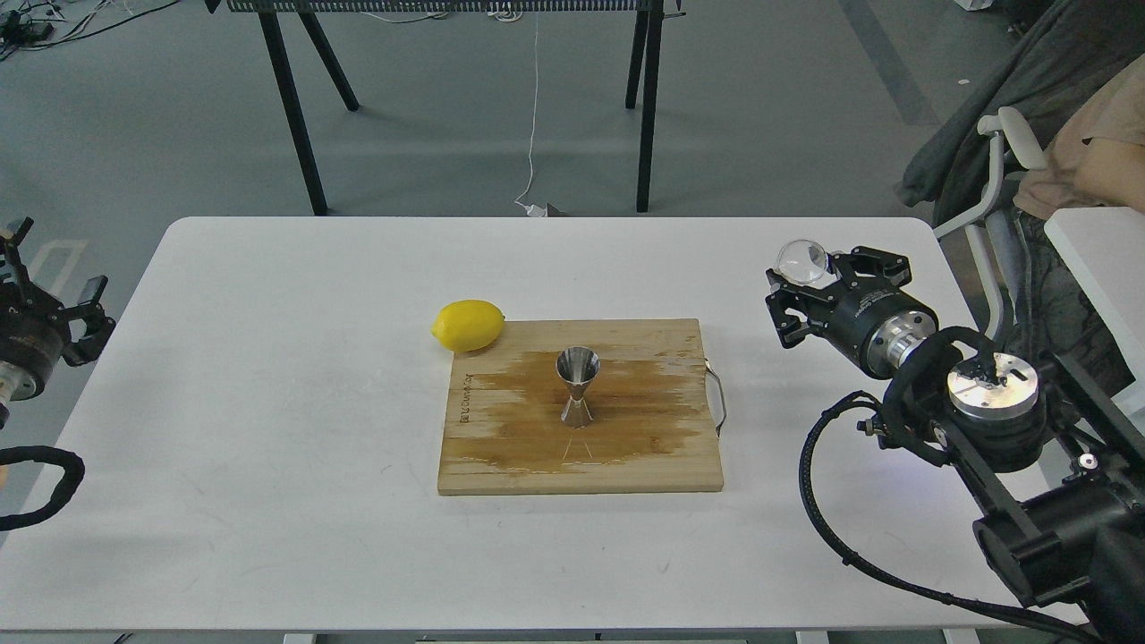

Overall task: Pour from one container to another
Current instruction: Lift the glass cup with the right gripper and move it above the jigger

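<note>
The small clear glass cup point(802, 261) hangs above the table's right side, and my right gripper point(818, 284) is shut on it, well to the right of the board. A shiny steel hourglass-shaped jigger point(577, 385) stands upright in the middle of the wooden cutting board point(501, 456), its open mouth facing up. My left gripper point(52, 295) is at the far left edge of the view, beyond the table's left side, open and holding nothing.
A yellow lemon point(468, 325) lies at the board's far left corner. The board carries a dark wet patch and has a metal handle point(718, 400) on its right side. An office chair point(1002, 179) draped with clothes stands beyond the white table's point(268, 402) right side.
</note>
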